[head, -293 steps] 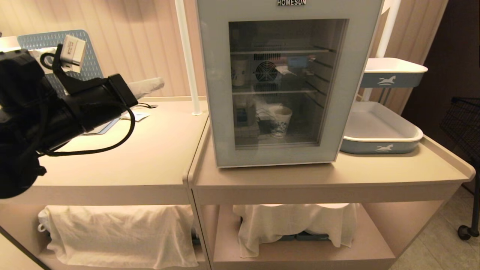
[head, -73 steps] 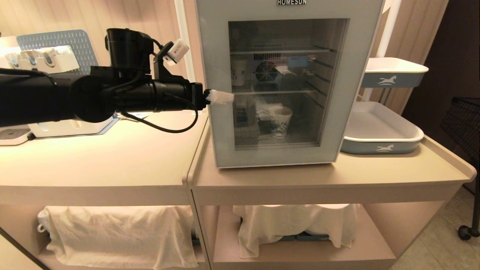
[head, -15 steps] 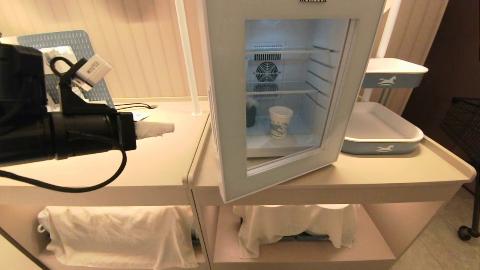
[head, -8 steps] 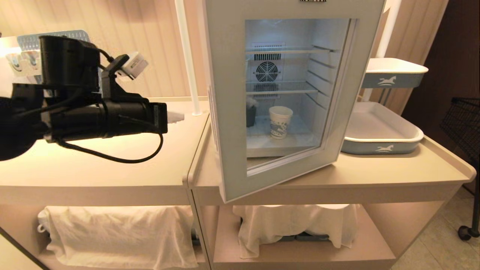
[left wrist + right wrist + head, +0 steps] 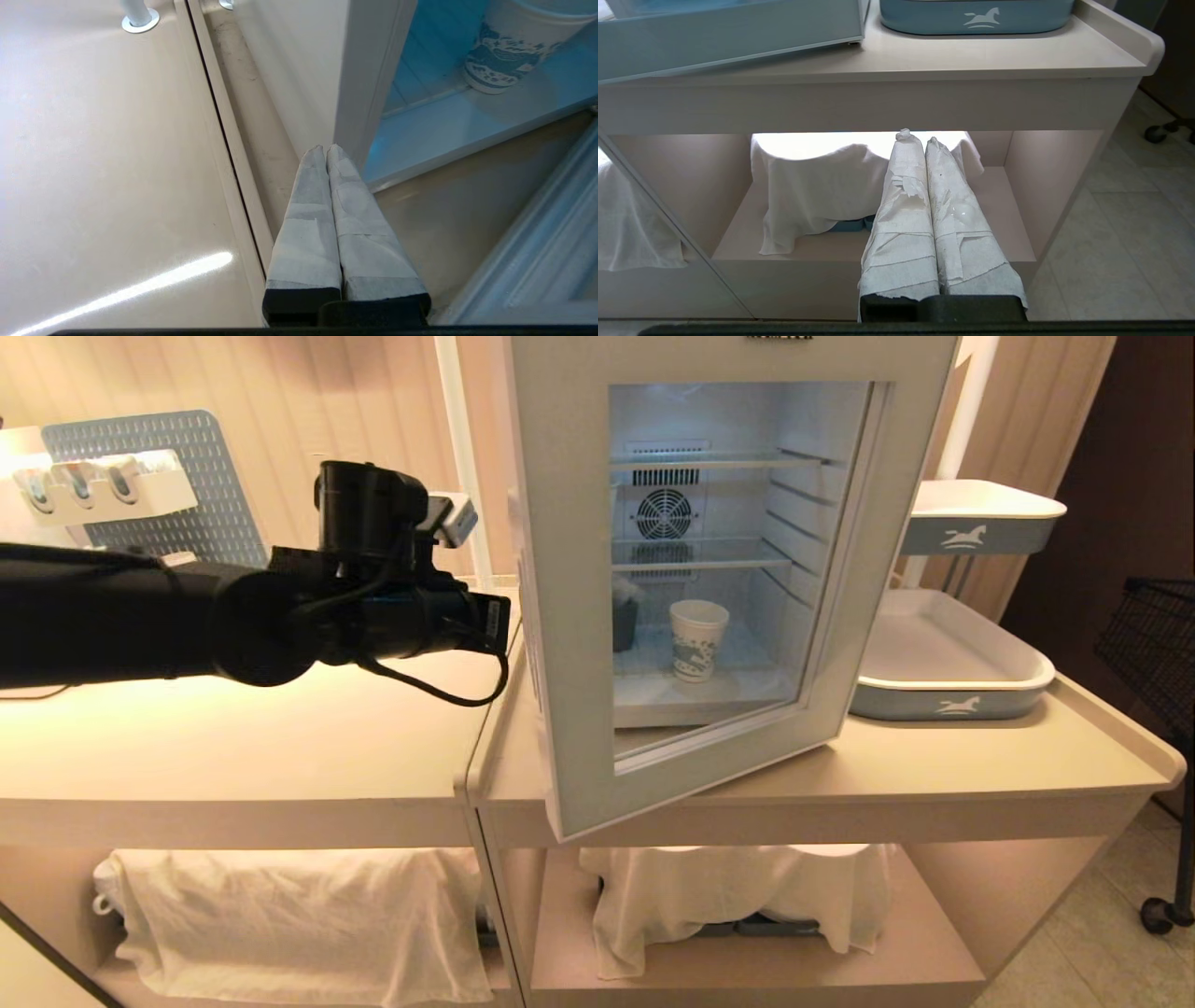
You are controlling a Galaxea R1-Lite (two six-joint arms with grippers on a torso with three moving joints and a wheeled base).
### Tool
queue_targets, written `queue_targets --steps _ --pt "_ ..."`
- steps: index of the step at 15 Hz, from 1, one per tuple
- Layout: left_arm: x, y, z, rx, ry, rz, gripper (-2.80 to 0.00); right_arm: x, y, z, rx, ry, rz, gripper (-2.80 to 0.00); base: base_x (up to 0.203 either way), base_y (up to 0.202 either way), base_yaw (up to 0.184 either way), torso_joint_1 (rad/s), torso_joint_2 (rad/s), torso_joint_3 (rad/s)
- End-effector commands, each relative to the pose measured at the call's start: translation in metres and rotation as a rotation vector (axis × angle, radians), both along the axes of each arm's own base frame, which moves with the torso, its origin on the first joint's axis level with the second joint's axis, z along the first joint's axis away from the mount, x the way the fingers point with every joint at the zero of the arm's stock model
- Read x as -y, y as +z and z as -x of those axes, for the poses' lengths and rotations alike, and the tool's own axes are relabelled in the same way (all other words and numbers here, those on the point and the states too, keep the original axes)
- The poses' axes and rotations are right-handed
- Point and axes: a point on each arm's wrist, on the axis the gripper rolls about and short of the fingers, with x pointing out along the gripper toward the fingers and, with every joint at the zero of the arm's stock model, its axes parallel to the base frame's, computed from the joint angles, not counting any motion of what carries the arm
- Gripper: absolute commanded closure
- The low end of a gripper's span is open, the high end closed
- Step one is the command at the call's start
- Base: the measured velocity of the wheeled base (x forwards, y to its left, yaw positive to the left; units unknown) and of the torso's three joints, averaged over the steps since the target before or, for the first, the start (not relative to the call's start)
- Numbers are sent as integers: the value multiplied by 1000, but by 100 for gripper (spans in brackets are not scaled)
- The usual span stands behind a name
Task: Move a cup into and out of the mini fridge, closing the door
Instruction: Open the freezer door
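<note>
The mini fridge [image 5: 299, 70] stands on the right counter, lit inside. Its door [image 5: 569, 616] hangs partly ajar, free edge toward my left arm [image 5: 392, 616]. The cup [image 5: 698, 639], white with a blue pattern, stands upright on the fridge floor, seen through the glass. My left gripper [image 5: 325, 148] is shut and empty, its tips at the fridge's front corner in the gap behind the door [image 5: 551, 233]; the head view hides them. The cup [image 5: 509, 60] is farther inside, apart from the tips. My right gripper [image 5: 917, 137] is shut and empty, low before the counter's lower shelf.
A small dark container [image 5: 625, 616] sits left of the cup. Two white-and-blue trays [image 5: 943, 663] stand right of the fridge. A white pole [image 5: 462, 476], a blue pegboard [image 5: 159, 476] and a white rack [image 5: 93, 485] are at left. White cloths [image 5: 299, 915] cover the lower shelves.
My left arm has stretched rightward across the left counter, and its shut fingers have slipped behind the door's free edge. The door stays ajar as it was, and the cup has not moved.
</note>
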Motion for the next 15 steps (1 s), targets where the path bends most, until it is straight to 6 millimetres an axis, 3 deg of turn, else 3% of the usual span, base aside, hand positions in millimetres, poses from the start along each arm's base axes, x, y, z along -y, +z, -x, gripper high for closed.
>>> queue_targets --steps 1,6,9,15 --pt "11 -12 -11 -16 -11 -12 0 0 0 0 0 1 0 0 0 0 0 0 0 0" --pt "30 -10 -4 -10 -33 1 0 0 0 0 -1 1 0 0 0 0 0 0 0 0" --pt "50 -1 12 -22 -73 84 0 0 0 0 0 1 0 0 0 0 0 0 0 0" --pt "67 20 47 -20 -155 161 0 0 0 0 0 0 0 0 0 0 0 0 0 0"
